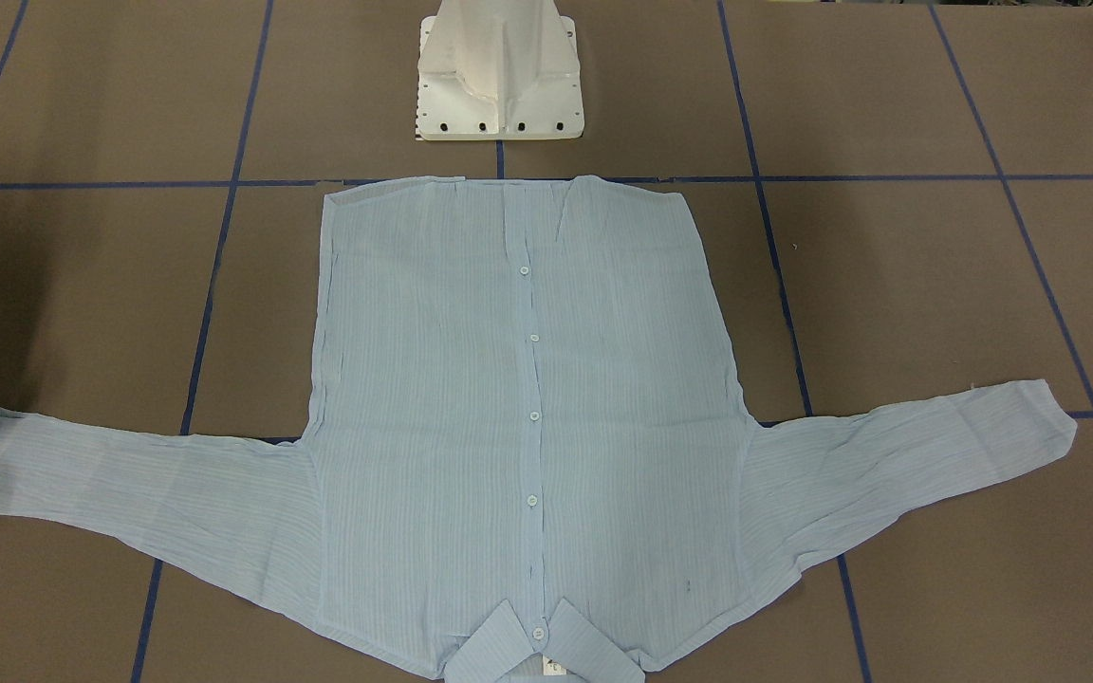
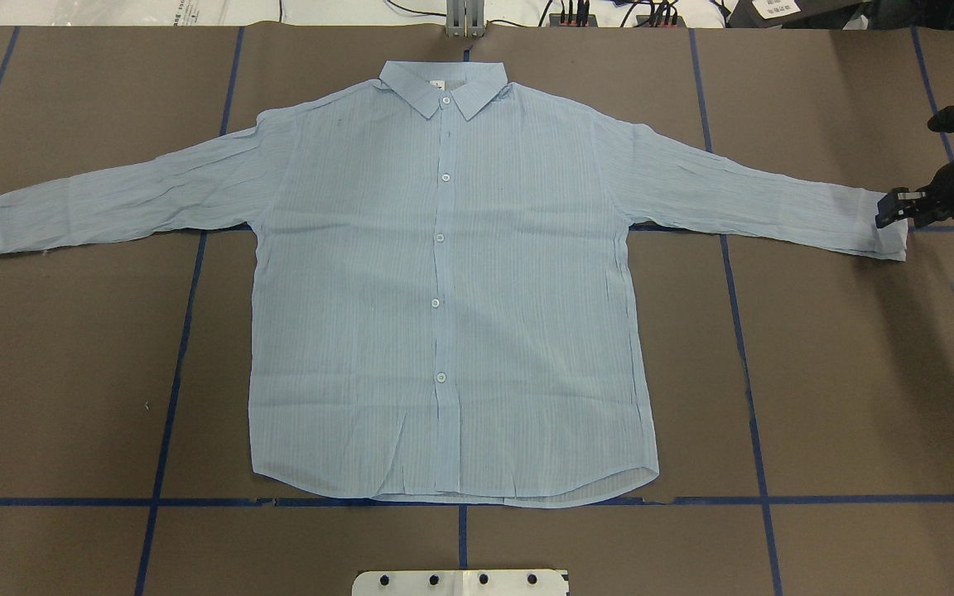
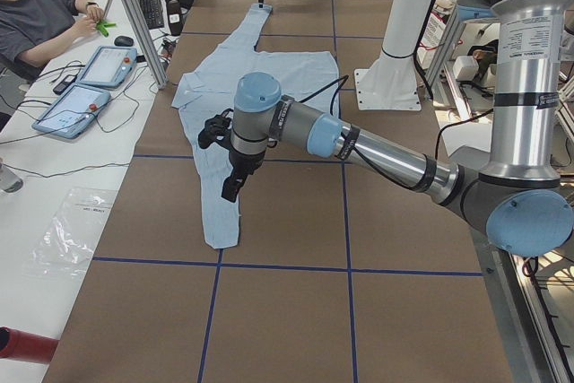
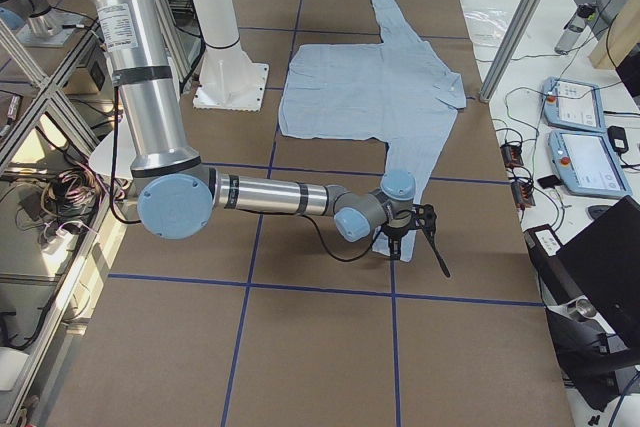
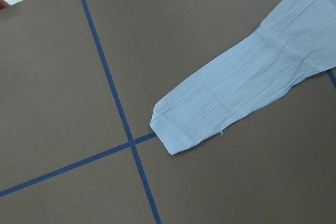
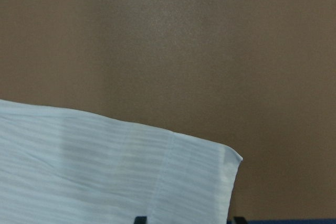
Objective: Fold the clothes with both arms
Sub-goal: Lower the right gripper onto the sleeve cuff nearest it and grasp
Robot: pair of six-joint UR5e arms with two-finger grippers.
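Shirt (image 2: 444, 290) lies flat, one cuff (image 6: 197, 182) beneath the right tool (image 2: 893, 211), jaws parted; the left tool (image 3: 230, 190) is empty, well above the table, but whether its jaws are parted I cannot tell.

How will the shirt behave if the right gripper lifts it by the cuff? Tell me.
Probably floppy: the shirt lies flat with fine crinkles, so lifting at the right gripper would likely raise just the sleeve, the body trailing. Likely light: the cloth looks thin, so it may slide across the brown table when dragged.
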